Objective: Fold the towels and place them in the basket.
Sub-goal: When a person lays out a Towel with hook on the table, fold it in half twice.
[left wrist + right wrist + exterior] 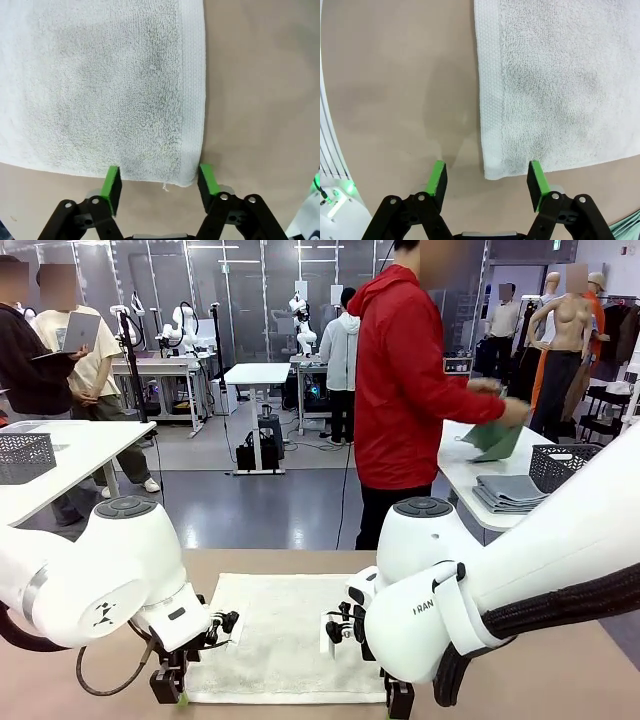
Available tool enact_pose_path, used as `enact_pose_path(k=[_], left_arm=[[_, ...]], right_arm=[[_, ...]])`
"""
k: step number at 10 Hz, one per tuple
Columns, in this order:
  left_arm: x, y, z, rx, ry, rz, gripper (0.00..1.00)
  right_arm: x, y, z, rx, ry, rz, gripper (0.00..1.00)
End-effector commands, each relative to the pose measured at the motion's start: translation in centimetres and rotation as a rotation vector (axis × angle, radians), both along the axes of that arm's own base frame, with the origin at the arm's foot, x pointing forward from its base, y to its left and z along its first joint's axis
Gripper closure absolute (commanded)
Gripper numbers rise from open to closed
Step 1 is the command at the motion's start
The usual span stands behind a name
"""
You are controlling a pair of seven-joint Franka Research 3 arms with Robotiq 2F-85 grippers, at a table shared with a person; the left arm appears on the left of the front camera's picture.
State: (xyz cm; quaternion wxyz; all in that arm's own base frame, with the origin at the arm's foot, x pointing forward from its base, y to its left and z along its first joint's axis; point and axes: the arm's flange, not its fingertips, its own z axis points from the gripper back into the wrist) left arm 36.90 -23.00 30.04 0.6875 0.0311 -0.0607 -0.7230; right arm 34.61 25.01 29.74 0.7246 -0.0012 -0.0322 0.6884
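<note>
On your left, the left pincer (159, 177) stands wide and low over the brown worktop (270, 562). Its green pads (112, 182) sit either side of the near left corner of the off-white towel (285, 640), gripping nothing. That towel lies flat and spread out between the two arms. The right pincer (487, 172) is wide too, one pad at the towel's other near corner and the other over bare worktop. Farther right, beyond the worktop, a person (400, 390) in a red jacket holds a green towel (495, 438) over a white table (455, 465), near the dark mesh basket (562, 465).

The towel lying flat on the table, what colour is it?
The towel is off-white, plain terry with a woven border band; the right wrist view shows it best.
</note>
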Motion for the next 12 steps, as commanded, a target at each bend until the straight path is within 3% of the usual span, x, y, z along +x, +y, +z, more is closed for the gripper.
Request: enact_pose_path(k=[1,5,6,7,8,9,10,11,12], left_arm=[[-0.54,0.73,0.10,-0.009,0.022,-0.002,0.16],[-0.34,0.72,-0.25,0.010,0.050,-0.010,0.16],[-0.35,0.72,-0.42,0.020,0.051,-0.021,0.46],[-0.34,0.64,-0.54,0.024,0.054,-0.023,0.46],[-0.42,0.69,-0.54,0.024,0.054,-0.024,0.65],[-0.52,0.71,-0.45,0.023,0.050,-0.025,0.51],[-0.63,0.70,-0.40,0.023,0.047,-0.025,0.83],[-0.70,0.64,-0.36,0.021,0.047,-0.028,0.70],[-0.75,0.48,-0.37,0.020,0.049,-0.032,1.00]], right_arm=[[0.45,-0.07,-0.28,-0.005,-0.020,0.004,0.20],[0.69,-0.12,-0.52,-0.003,0.001,0.005,0.20],[0.71,-0.18,-0.58,-0.002,0.010,-0.004,0.39],[0.73,-0.27,-0.64,0.000,0.013,-0.006,0.39],[0.72,-0.30,-0.71,0.002,0.015,-0.007,0.59],[0.71,-0.32,-0.69,0.004,0.017,-0.008,0.45],[0.66,-0.32,-0.71,0.004,0.017,-0.009,0.79],[0.58,-0.29,-0.72,0.004,0.018,-0.008,0.65],[0.48,-0.30,-0.67,0.005,0.015,-0.006,0.99]])
